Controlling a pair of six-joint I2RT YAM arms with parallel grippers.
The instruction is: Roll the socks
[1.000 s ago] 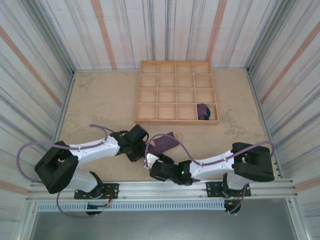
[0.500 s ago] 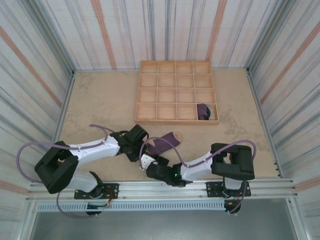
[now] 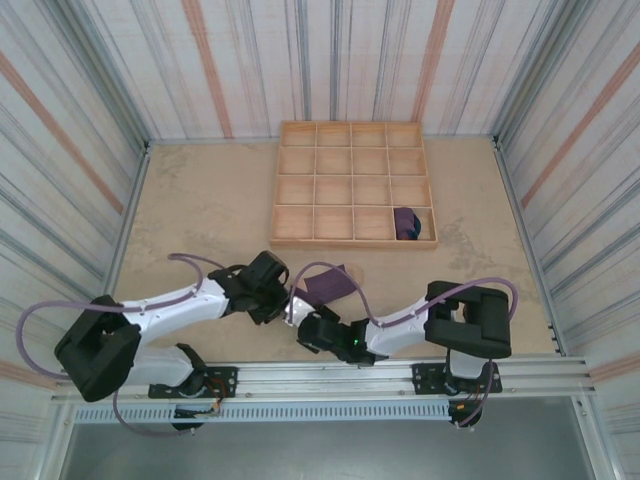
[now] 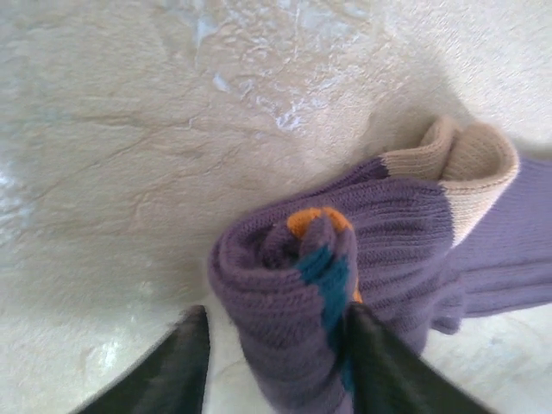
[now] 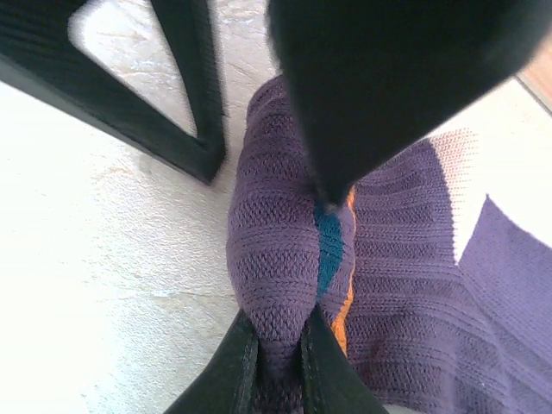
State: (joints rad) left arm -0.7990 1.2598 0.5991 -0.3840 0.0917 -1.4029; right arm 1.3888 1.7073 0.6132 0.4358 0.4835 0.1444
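Right gripper (image 5: 278,323) pinches the rolled socks (image 5: 272,241) — left gripper (image 4: 276,319) spread astride them — midway along the table's (image 3: 200,210) near edge.

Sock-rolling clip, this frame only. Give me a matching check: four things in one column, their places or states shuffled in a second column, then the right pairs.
Column one
1. left end effector
2. right end effector
3. finished bundle
4. peach cuff

Column two
A. in the near right corner compartment of the wooden tray
B. pinched shut on the sock roll
C. unrolled, beside the sock roll on the table
D. jaws open, astride the sock roll

Pairs: 1-D, 2-B, 3-A, 4-C
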